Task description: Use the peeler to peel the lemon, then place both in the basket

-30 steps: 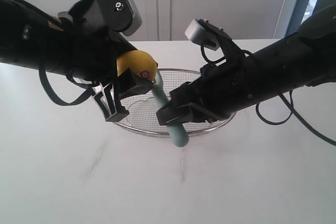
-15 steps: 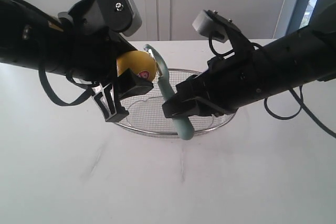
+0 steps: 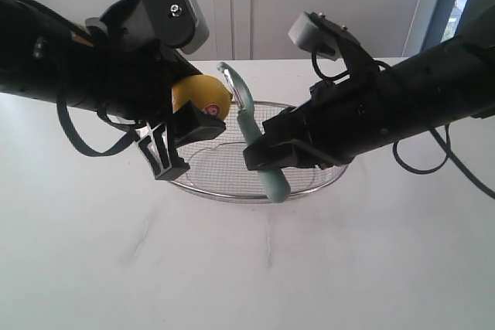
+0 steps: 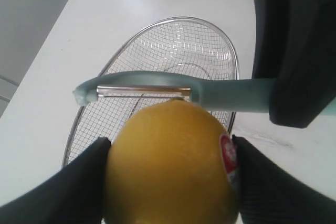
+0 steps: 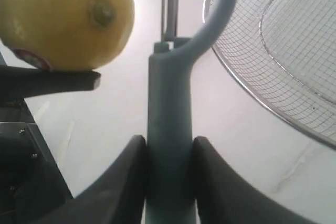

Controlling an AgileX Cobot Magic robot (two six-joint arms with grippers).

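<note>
- The left gripper is clenched on the lemon, holding it above the left end of the basket.
- The peeler stands nearly upright, its blade head just beside the lemon; I cannot tell whether they touch.
- The right gripper grasps the peeler's handle over the basket, which rests on the white table.

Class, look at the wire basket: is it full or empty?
Empty. The basket shows only bare mesh; the left gripper holds the lemon, the right gripper the peeler.
</note>
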